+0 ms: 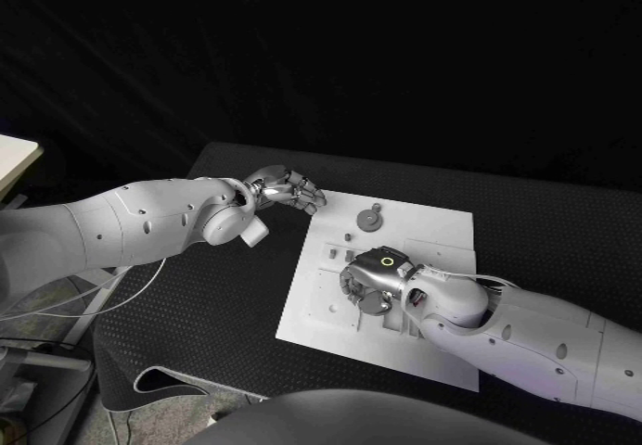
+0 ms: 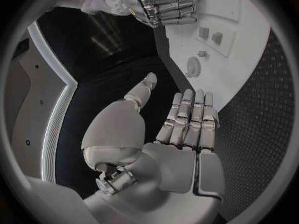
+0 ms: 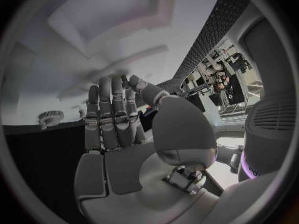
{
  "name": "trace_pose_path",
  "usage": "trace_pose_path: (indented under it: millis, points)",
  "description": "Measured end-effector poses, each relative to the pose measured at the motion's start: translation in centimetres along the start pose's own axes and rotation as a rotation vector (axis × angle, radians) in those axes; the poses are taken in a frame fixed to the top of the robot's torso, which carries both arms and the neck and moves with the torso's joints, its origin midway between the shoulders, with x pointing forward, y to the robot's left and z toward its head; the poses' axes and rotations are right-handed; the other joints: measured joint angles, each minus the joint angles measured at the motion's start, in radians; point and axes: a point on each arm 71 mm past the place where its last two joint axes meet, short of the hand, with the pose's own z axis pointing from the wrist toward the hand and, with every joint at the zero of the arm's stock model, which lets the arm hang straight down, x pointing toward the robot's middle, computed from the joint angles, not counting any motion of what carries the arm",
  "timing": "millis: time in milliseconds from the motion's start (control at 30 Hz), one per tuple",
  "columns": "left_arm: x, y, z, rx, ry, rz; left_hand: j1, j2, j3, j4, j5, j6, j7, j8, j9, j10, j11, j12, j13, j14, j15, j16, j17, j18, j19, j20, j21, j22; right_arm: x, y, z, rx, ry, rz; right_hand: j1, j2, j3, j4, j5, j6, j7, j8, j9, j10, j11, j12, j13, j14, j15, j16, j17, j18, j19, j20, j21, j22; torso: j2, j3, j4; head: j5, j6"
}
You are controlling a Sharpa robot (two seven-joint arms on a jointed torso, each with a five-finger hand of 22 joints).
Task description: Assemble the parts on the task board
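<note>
Only my left hand empty | my left hand, fingers straight, at the white task board's corner | my right hand, closed on a small part, over its middle | round grey gear part between them

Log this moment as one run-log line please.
left hand: open, at task board far-left corner | right hand: closed on a small part, over board middle | round grey part: on board, untouched

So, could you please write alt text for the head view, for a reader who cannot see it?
The right hand hovers over the middle of the white task board on a black table, near small grey parts. The left hand hovers at the board's far left corner, holding nothing, beside a round grey part.
</note>
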Motion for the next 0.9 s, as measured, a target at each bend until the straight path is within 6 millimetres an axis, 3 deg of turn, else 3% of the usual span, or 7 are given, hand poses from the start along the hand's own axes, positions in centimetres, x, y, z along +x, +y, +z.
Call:
trace_pose_path:
  millis: [167,267,400,500,633,700,900]
  points:
    - [-0.01,0.00,0.00,0.000,0.000,0.000,0.000,0.000,0.000,0.000,0.000,0.000,0.000,0.000,0.000,0.000,0.000,0.000,-0.001,0.000,0.000,0.000,0.000,0.000,0.000,0.000,0.000,0.000,0.02,-0.09,0.00,0.004,-0.002,0.007,-0.005,0.004,0.000,0.000,0.000,-0.012,0.012,-0.014,0.003,-0.015,0.003,-0.011,0.004,-0.012,0.012,-0.016,0.000,0.000,-0.012,0.011,0.000,0.000,0.000,0.0000,-0.0002,0.000,0.000]
    - [-0.05,0.02,-0.03,-0.001,-0.001,0.000,0.000,0.000,0.000,0.000,0.000,0.000,0.000,0.000,0.000,0.000,0.000,0.000,-0.001,0.000,0.000,0.000,0.000,0.000,0.000,0.000,0.000,0.000,0.03,-0.27,-0.04,0.010,-0.007,0.014,-0.026,-0.017,-0.004,0.004,0.006,-0.051,0.022,-0.037,-0.001,-0.053,0.019,-0.034,0.004,-0.022,0.021,-0.026,0.000,0.000,-0.029,0.014,0.000,0.000,0.000,0.0000,-0.0005,0.000,0.000]
    - [-0.05,0.03,-0.04,-0.001,-0.001,0.000,0.000,0.000,0.000,0.000,0.000,0.000,0.000,0.000,0.000,0.000,0.000,0.000,-0.001,0.000,0.000,0.000,0.000,0.000,0.000,0.000,0.000,-0.001,0.06,-0.43,-0.11,0.017,-0.015,0.025,-0.056,-0.051,-0.014,0.011,0.012,-0.107,0.049,-0.073,-0.018,-0.077,0.033,-0.048,-0.006,-0.040,0.032,-0.034,0.002,0.000,-0.058,0.014,0.000,0.000,0.000,0.0000,-0.0006,-0.001,0.001]
    - [-0.05,0.03,-0.03,-0.001,-0.001,0.000,0.000,0.000,0.000,0.000,0.000,0.000,0.000,0.000,0.000,0.000,0.000,0.000,-0.001,0.000,0.000,0.000,0.000,0.000,0.000,0.000,0.000,-0.001,0.08,-0.46,-0.15,0.019,-0.020,0.031,-0.068,-0.070,-0.016,0.011,0.012,-0.119,0.058,-0.084,-0.027,-0.104,0.046,-0.065,-0.011,-0.056,0.037,-0.034,0.009,0.000,-0.074,0.017,0.000,0.000,0.000,0.0000,-0.0006,-0.001,0.001]
    - [-0.05,0.03,-0.04,-0.001,-0.001,0.000,0.000,0.000,0.000,0.000,0.000,0.000,0.000,0.000,0.000,0.000,0.000,0.000,-0.001,0.000,0.000,0.000,0.000,0.000,0.000,0.000,0.000,-0.001,0.05,-0.51,-0.19,0.021,-0.025,0.036,-0.077,-0.078,-0.016,0.011,0.012,-0.130,0.062,-0.093,-0.038,-0.134,0.062,-0.074,-0.024,-0.078,0.046,-0.042,0.017,0.000,-0.098,0.015,0.000,0.000,0.000,0.0000,-0.0003,-0.001,0.001]
    - [-0.05,0.03,-0.04,-0.001,-0.001,0.000,0.000,0.000,0.000,0.000,0.000,0.000,0.000,0.000,0.000,0.000,0.000,0.000,-0.001,0.000,0.000,0.000,0.000,0.000,0.000,0.000,0.000,-0.001,0.06,-0.55,-0.23,0.022,-0.026,0.037,-0.077,-0.078,-0.016,0.011,0.012,-0.130,0.062,-0.093,-0.040,-0.134,0.062,-0.077,-0.025,-0.079,0.046,-0.042,0.018,-0.011,-0.098,0.015,0.000,0.000,0.000,-0.0001,0.0000,-0.001,0.001]
    - [-0.06,0.03,-0.04,-0.001,-0.001,0.000,0.000,0.000,0.000,0.000,0.000,0.000,0.000,0.000,0.000,0.000,0.000,0.000,-0.002,0.000,0.000,0.000,0.000,0.000,-0.004,0.004,0.000,-0.002,0.09,-0.50,-0.36,0.023,-0.030,0.042,-0.080,-0.082,-0.016,0.011,0.012,-0.130,0.062,-0.093,-0.042,-0.136,0.064,-0.079,-0.022,-0.079,0.046,-0.042,0.019,-0.011,-0.098,0.015,0.000,0.000,0.000,-0.0004,0.0003,-0.001,0.000]
